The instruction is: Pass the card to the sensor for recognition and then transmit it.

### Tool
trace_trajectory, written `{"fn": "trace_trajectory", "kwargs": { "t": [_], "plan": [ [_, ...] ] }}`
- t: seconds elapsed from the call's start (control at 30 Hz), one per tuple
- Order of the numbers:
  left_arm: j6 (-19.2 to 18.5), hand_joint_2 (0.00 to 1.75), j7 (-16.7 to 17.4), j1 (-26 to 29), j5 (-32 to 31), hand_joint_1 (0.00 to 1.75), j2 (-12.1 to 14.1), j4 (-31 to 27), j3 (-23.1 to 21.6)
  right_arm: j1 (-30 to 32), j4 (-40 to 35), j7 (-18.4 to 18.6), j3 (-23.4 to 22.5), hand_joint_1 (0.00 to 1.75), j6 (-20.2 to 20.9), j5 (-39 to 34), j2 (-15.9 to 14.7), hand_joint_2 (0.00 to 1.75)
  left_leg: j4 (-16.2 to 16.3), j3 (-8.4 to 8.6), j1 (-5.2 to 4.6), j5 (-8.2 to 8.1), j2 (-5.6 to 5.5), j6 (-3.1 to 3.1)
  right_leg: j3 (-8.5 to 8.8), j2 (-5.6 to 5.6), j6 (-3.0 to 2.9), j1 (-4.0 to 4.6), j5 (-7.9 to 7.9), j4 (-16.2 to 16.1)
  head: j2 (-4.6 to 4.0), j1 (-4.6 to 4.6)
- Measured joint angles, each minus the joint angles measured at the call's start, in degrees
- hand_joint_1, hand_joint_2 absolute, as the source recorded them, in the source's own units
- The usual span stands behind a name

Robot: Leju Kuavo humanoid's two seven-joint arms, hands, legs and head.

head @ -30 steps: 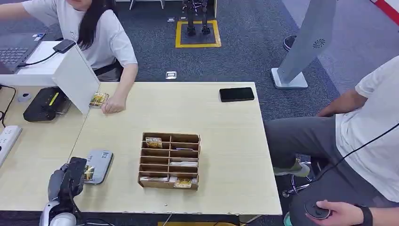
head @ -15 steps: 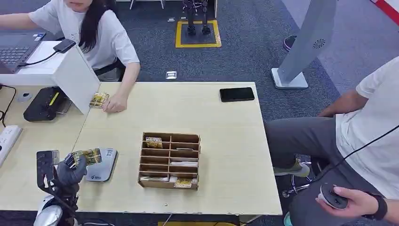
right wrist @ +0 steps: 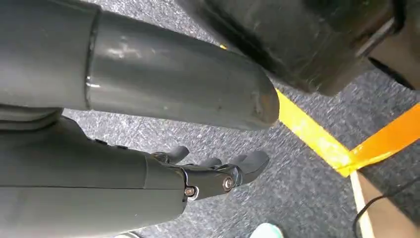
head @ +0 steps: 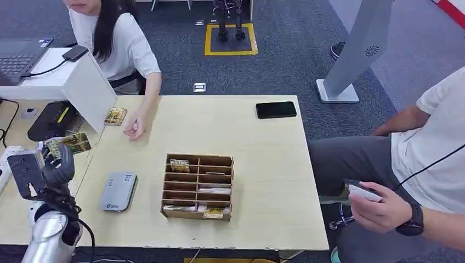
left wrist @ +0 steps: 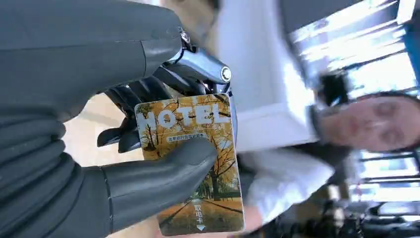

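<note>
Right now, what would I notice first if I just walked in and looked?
Probably the robot's left hand, raised over the table's left side and pinching a yellow hotel card between thumb and fingers. Next, the brown wooden box of little slots in the middle of the table, with the grey sensor lying flat just left of it.

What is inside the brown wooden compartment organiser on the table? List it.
The brown wooden compartment organiser holds several cards: a yellow-printed card in a far slot, another at the near edge, pale cards between. Dividers hide the slots' depths, so no count.
</note>
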Motion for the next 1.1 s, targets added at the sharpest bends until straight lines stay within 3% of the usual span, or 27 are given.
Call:
{"fn": "trace_trajectory", "kwargs": {
  "t": [0.3, 0.47, 0.53, 1.1],
  "plan": [
    [1.4, 1.75, -0.4, -3.0, -4.2, 1.75, 0.0, 0.9, 0.0, -0.5, 0.0, -0.6, 1.4, 0.00, 0.7, 0.0, 0.0, 0.00, 0.0, 0.01, 0.00, 0.01, 0.04, 0.00, -0.03, 0.06, -0.01, 0.00, 0.01, 0.0, 0.00, 0.00],
    [5.9, 1.75, 0.4, -6.0, -23.2, 1.75, 0.3, 2.5, -0.1, -0.7, -1.2, -3.0, 2.7, 0.00, 4.7, 0.0, -0.3, 0.00, 0.0, 0.00, -0.01, 0.01, 0.04, 0.01, -0.05, 0.05, 0.00, 0.00, 0.01, 0.0, 0.00, 0.00],
    [5.9, 1.75, 0.9, -6.9, -26.1, 1.75, 0.3, 3.0, -0.4, -0.7, -1.6, -3.2, 3.1, 0.00, 5.2, 0.0, -0.4, 0.00, 0.0, 0.01, -0.02, 0.01, 0.05, 0.01, -0.05, 0.07, 0.00, 0.00, 0.02, 0.0, 0.00, 0.00],
    [5.2, 1.75, 1.0, -7.9, -27.4, 1.75, 0.2, 4.4, -1.0, -0.4, -2.0, -3.7, 3.6, 0.00, 4.1, 0.0, -1.0, 0.00, 0.0, 0.00, -0.02, 0.01, 0.09, 0.01, -0.09, 0.12, 0.01, 0.00, 0.03, 0.0, 0.00, 0.00]
  ]
}}
